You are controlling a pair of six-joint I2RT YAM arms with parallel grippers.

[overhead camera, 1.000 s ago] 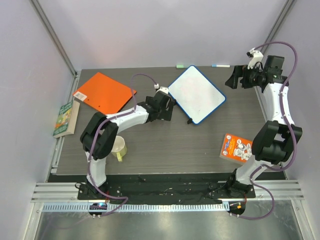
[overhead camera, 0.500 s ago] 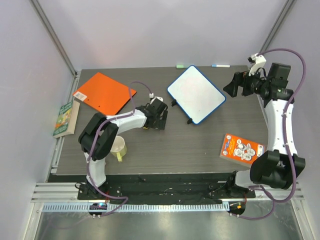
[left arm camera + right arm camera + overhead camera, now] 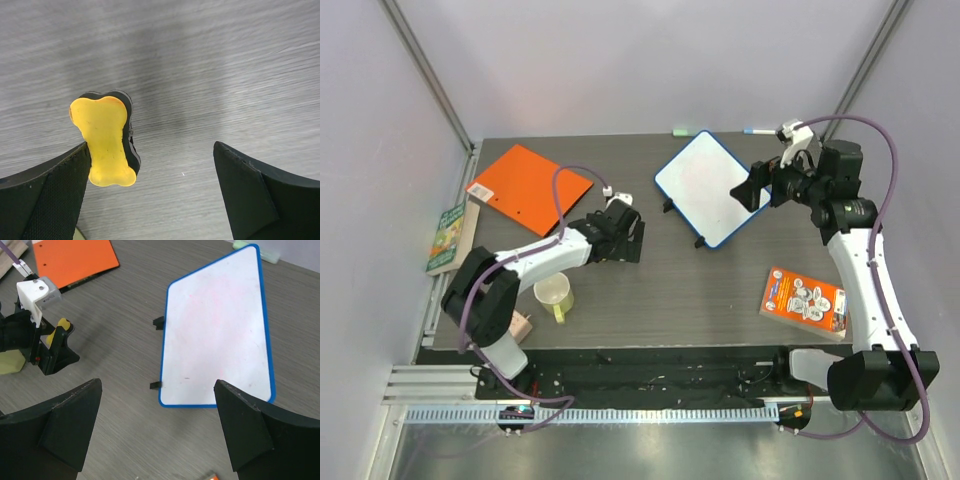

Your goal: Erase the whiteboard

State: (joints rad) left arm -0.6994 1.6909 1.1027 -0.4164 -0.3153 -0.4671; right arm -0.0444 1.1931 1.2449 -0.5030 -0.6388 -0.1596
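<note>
The whiteboard (image 3: 705,185) lies flat at the back middle of the table, white with a blue rim and two small black clips on its near-left side. In the right wrist view the whiteboard (image 3: 215,335) carries faint pink smears. My right gripper (image 3: 752,190) hovers open over its right part; seen from the wrist, the right gripper (image 3: 156,390) is above the board's near corner. My left gripper (image 3: 632,240) is open, low over bare table left of the board. A yellow bone-shaped eraser (image 3: 105,140) with a black base lies against my left gripper's (image 3: 151,150) left finger, ungripped.
An orange folder (image 3: 528,185) lies at the back left, with a green book (image 3: 450,238) at the table's left edge. A pale yellow cup (image 3: 553,295) stands near the left arm. An orange picture card (image 3: 803,297) lies front right. Two markers (image 3: 692,132) lie along the back edge.
The left gripper has drawn back from the whiteboard's left edge toward the near left. The right arm has swung in from the far right to over the board.
</note>
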